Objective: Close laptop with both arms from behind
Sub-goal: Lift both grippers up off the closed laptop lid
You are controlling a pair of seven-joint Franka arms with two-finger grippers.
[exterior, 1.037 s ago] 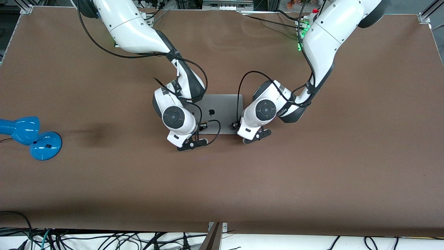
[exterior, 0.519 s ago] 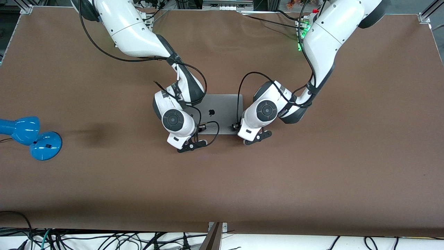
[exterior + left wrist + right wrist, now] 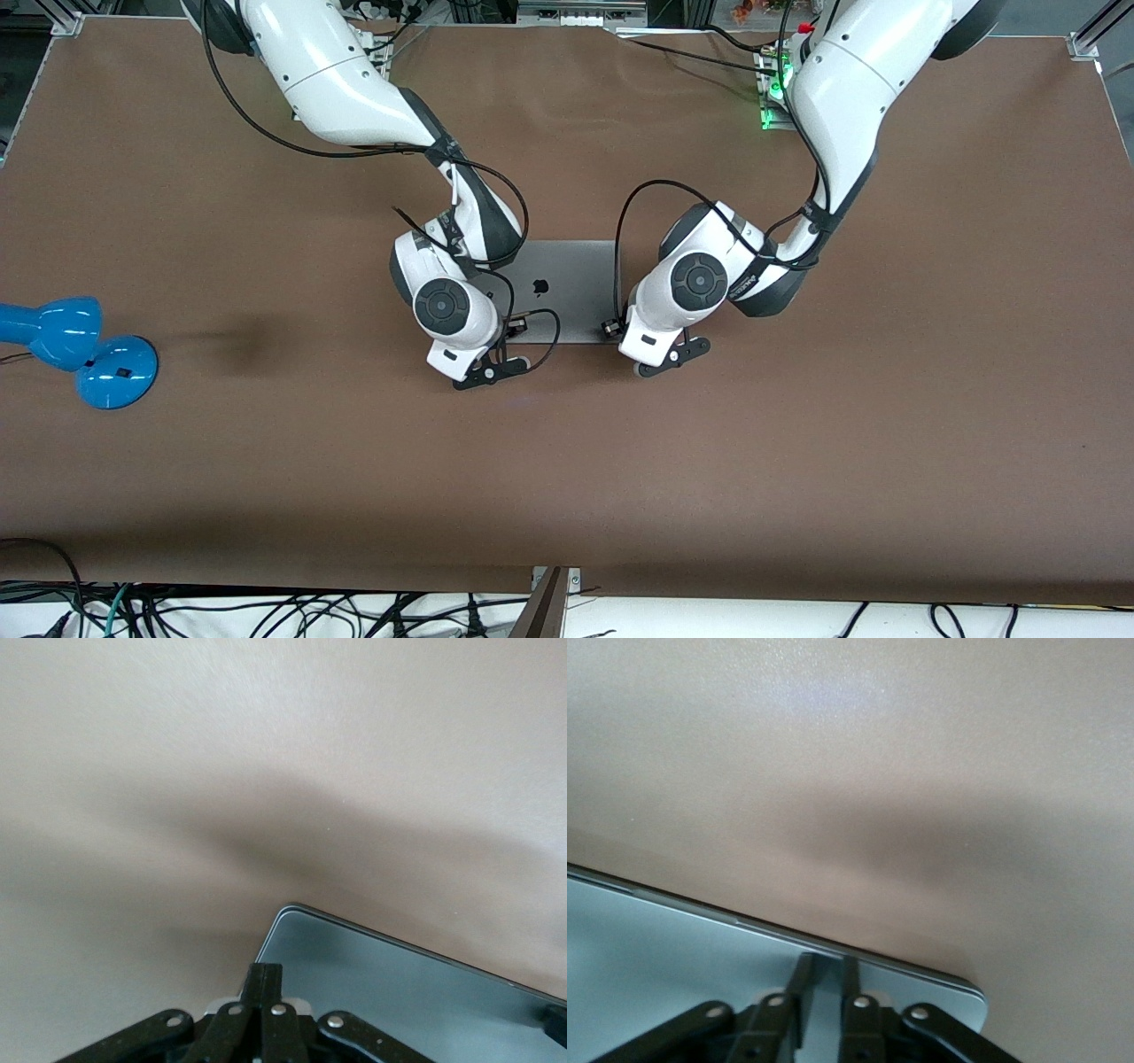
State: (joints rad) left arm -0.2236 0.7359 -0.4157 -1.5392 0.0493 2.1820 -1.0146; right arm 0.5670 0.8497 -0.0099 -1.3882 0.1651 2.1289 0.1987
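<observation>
The laptop [image 3: 561, 291] lies shut and flat on the brown counter [image 3: 797, 443], midway between the two arms' ends, its lid with the dark logo facing up. The right pincer [image 3: 826, 985] is over the lid corner nearer the front camera at the right arm's end; in the right wrist view its two fingers [image 3: 800, 973] stand close together with a narrow gap showing between them, their tips at the lid surface just inside the edge, holding nothing. The left pincer [image 3: 263, 988] is at the lid corner nearer the front camera at the left arm's end; in the left wrist view its fingers [image 3: 263, 979] are pressed together with no gap, gripping nothing, the tips right at the corner's edge; whether they touch the lid cannot be told. In the front view both wrists crowd the laptop's two sides, hiding only part of the pincers themselves. A blue lamp [image 3: 75, 350] lies on the counter well apart from the laptop, at the right arm's end
</observation>
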